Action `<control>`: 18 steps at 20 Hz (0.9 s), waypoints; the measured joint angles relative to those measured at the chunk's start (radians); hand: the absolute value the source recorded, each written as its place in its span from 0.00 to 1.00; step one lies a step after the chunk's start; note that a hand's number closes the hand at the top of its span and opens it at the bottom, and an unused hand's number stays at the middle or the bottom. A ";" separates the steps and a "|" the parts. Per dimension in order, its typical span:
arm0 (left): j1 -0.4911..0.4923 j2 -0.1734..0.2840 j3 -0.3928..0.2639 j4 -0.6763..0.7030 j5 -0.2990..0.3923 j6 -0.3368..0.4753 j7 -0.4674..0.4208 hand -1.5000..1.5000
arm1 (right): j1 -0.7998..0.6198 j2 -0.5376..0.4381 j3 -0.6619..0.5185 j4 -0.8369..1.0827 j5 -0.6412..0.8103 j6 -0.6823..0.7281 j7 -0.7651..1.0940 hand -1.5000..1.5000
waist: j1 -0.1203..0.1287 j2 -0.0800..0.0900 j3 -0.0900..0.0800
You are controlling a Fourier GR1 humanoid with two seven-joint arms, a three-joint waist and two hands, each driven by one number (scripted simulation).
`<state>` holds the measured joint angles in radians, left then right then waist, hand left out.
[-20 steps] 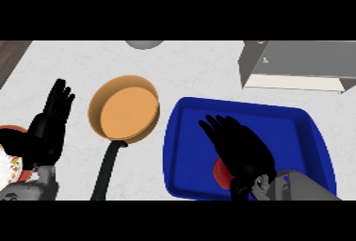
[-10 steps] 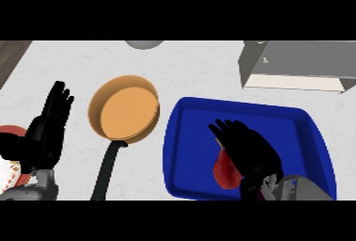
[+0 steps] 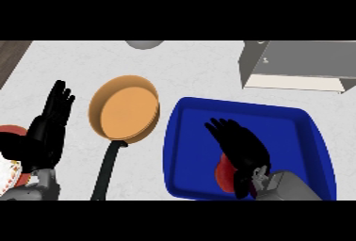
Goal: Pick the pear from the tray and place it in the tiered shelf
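The left hand [image 3: 47, 126] rests at the view's left edge, fingers straight and up, holding nothing; it looks parked there to stay out of the working arm's way. Just to its right lies a frying pan [image 3: 124, 114], its dark handle running back toward the robot, well apart from the job in hand. Further right sits the blue tray [image 3: 191, 141], and over its floor hangs the right hand [image 3: 240, 149], fingers spread and relaxed, released, palm down. Under the heel of that hand, at its near-left side, a reddish fruit, the pear [image 3: 224, 175], shows only as a sliver; the hand hides most of it, and I cannot tell whether the two touch. The hand seems placed over the fruit to close round it, so the pick is not yet made. Beyond the right hand, at the counter's far right, stands the grey tiered shelf [image 3: 299, 66], the pear's destination.
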<state>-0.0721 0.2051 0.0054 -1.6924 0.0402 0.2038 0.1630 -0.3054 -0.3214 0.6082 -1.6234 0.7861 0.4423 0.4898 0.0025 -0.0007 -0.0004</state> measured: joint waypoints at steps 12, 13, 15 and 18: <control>-0.019 -0.013 0.047 0.042 -0.009 -0.044 -0.021 0.50 | 0.012 0.073 -0.035 0.083 0.116 0.056 -0.104 1.00 | -0.002 -0.008 -0.007; -0.011 -0.020 0.040 0.024 -0.015 -0.039 -0.012 0.50 | 0.005 0.074 -0.029 0.094 0.133 0.048 -0.120 1.00 | -0.001 -0.008 -0.008; -0.009 -0.021 0.040 0.015 -0.019 -0.040 -0.005 0.50 | 0.012 0.066 -0.012 0.096 0.170 0.014 -0.156 1.00 | -0.001 -0.011 -0.010; 0.011 -0.025 0.039 -0.009 -0.019 -0.047 -0.001 0.50 | 0.013 0.069 -0.002 0.107 0.213 -0.026 -0.196 1.00 | -0.001 -0.013 -0.012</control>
<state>-0.0612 0.1800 0.0446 -1.7014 0.0216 0.1566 0.1623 -0.2926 -0.2526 0.6059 -1.5161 0.9986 0.4159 0.2935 0.0016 -0.0141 -0.0126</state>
